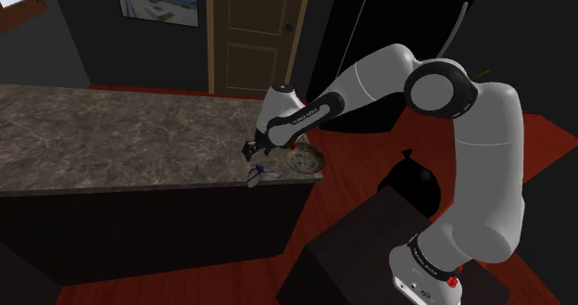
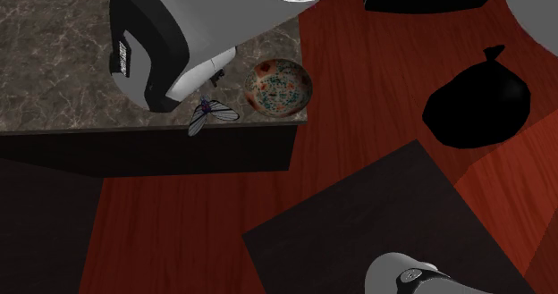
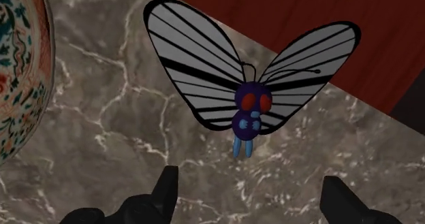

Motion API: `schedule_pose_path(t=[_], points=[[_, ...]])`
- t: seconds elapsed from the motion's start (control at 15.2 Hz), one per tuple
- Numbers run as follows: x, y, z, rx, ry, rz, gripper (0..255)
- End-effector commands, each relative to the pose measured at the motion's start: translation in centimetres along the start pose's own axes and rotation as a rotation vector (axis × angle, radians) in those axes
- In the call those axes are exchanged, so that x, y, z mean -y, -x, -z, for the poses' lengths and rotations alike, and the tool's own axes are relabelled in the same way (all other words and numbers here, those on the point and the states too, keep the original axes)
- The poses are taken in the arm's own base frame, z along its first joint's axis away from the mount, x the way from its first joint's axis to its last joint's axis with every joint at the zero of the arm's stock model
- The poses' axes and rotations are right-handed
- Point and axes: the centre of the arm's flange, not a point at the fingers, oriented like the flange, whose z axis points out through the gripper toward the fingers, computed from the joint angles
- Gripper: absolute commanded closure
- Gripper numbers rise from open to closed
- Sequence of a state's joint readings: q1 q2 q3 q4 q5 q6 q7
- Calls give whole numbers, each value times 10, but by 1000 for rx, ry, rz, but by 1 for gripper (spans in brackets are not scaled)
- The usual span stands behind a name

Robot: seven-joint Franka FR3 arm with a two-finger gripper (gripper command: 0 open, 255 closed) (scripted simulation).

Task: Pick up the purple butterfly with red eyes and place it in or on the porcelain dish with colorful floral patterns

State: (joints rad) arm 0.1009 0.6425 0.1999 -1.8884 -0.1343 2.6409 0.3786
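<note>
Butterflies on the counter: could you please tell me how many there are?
1. The butterfly lies at the edge of the counter, beside the dish, just ahead of the open gripper. The arm covers part of the counter, so another could be hidden.

You find no text, number or brand here that can be read. The white robot arm with dark joints [image 1: 500, 164] carries a line of small lettering [image 1: 304, 118] along its forearm. There is more on the dark band [image 1: 428, 260] near its base, and both are too small to make out. In the second exterior view, a white striped mark [image 2: 121, 55] sits on the arm's black housing, and it is equally illegible.
</note>
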Motion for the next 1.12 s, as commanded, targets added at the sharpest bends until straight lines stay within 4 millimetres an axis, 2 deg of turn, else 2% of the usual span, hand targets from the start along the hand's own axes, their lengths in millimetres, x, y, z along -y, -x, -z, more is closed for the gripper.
schedule_pose_path(t=[0.0, 0.13, 0.66, 1.06], points=[[-2, 26, 11, -6, -19, 30, 0], [-6, 48, 23, -11, -37, 57, 0], [-5, 48, -17, -11, -37, 57, 0], [-5, 48, -17, -11, -37, 57, 0]])
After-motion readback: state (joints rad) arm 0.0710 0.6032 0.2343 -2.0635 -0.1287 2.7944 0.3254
